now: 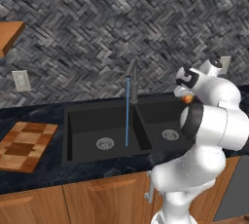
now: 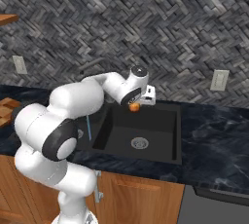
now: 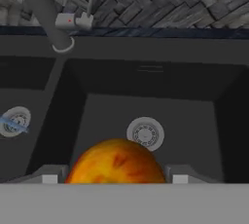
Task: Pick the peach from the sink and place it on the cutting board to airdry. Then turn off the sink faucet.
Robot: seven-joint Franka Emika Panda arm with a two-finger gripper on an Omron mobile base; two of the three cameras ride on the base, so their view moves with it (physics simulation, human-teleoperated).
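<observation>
Up above the right basin of the sink (image 2: 170, 116), hand (image 2: 135, 105) clamped around the peach (image 2: 134, 106), faucet (image 1: 132, 79) running blue water

The arm (image 2: 73, 101) is glossy white with rounded thick segments, black bands at the joints, and a grey cap on the wrist.

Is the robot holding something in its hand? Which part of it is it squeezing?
Yes, the gripper holds the peach above the right basin of the sink. Its jaws press on the peach's two opposite sides.
</observation>
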